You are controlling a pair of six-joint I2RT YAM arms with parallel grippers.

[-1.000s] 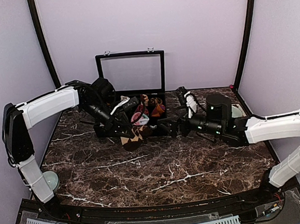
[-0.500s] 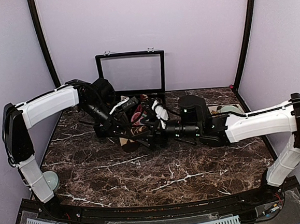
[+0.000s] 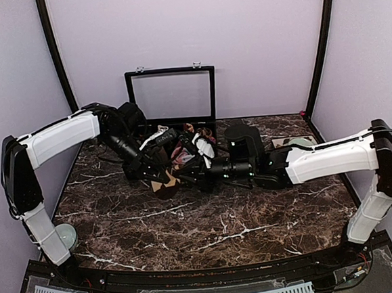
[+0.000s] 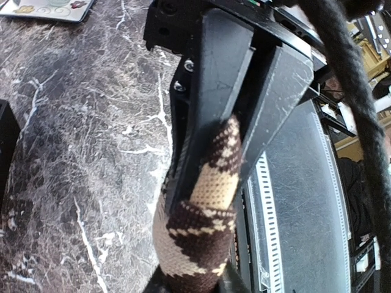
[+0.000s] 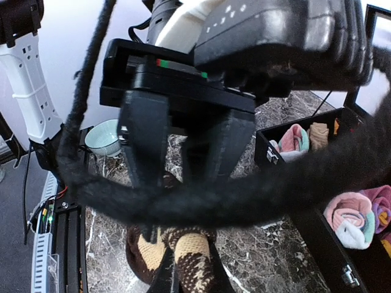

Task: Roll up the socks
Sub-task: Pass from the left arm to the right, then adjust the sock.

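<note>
A brown-and-beige diamond-pattern sock lies on the marble in front of the black box, with both grippers meeting on it. In the left wrist view the sock runs up from between my left gripper, whose fingertips press its two sides. The right gripper's black fingers clamp its far end. In the right wrist view my right gripper is shut on the sock. The left gripper's fingers stand over the sock's coiled part. From above, the left gripper and right gripper almost touch.
A black box with a raised lid stands just behind the grippers. Its near wall encloses pink-and-white sock rolls. A pale bowl sits by the left arm's base and a small tray at the back right. A dark cable crosses the right wrist view.
The right arm has swung left from beside the box to the sock and shut on its end. The left arm has stayed put, and its jaws have eased slightly apart.
</note>
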